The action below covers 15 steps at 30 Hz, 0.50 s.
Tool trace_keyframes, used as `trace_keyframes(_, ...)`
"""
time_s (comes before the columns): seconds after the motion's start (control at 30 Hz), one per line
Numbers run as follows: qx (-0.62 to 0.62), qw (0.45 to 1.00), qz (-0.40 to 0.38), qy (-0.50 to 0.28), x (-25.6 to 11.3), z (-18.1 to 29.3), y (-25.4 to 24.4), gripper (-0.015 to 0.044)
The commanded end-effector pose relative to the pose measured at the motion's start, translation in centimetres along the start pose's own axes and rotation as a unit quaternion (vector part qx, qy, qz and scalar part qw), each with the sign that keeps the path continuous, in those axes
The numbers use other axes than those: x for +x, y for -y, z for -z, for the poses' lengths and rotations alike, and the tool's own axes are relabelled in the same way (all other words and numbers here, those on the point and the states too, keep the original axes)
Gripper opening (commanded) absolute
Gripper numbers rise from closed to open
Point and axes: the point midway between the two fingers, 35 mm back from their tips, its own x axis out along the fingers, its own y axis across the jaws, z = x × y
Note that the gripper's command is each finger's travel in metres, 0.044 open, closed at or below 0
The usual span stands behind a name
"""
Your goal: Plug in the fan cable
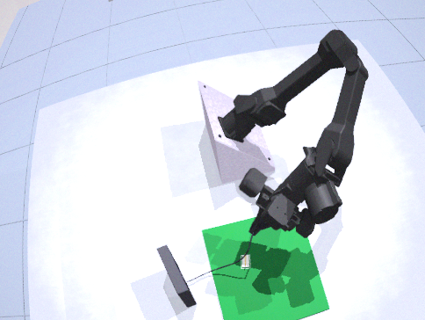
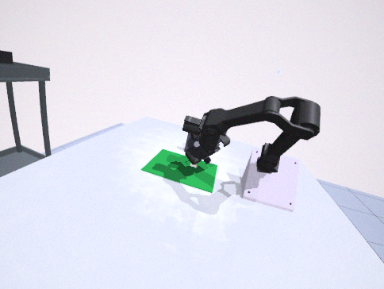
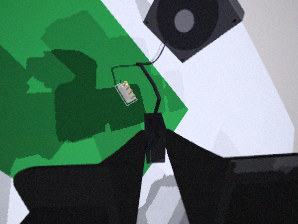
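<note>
The green board (image 1: 233, 299) (image 2: 206, 185) (image 3: 120, 20) lies on the table. The white four-pin header (image 1: 245, 261) (image 2: 193, 165) (image 3: 126, 93) stands on it, its pins bare. My gripper (image 1: 253, 232) (image 3: 154, 133) is shut on the black plug (image 3: 154, 122) of the fan's cable. In the wrist view the plug is to the lower right of the header, apart from it; in the top view the fingertips are above the board's upper edge. The cable (image 1: 224, 266) (image 3: 151, 82) runs from the plug past the header to the fan (image 1: 176, 276) (image 3: 185, 30). The fingers hide part of the plug.
The fan stands upright beside the board's left edge in the top view, its cable crossing that edge. The arm's pale wedge-shaped base (image 1: 237, 163) (image 2: 278, 190) stands behind the board. A dark side table (image 2: 28, 74) is off to the left in the exterior view.
</note>
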Motion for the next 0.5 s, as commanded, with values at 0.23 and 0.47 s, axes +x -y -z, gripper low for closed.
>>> trace_keyframes(0.23,0.013,0.996,0.022,0.080,0.28,0.06,-0.02,0.0000)
trace_keyframes(0.47,0.023,0.990,0.025,0.134,0.26,0.04,-0.18,0.0000)
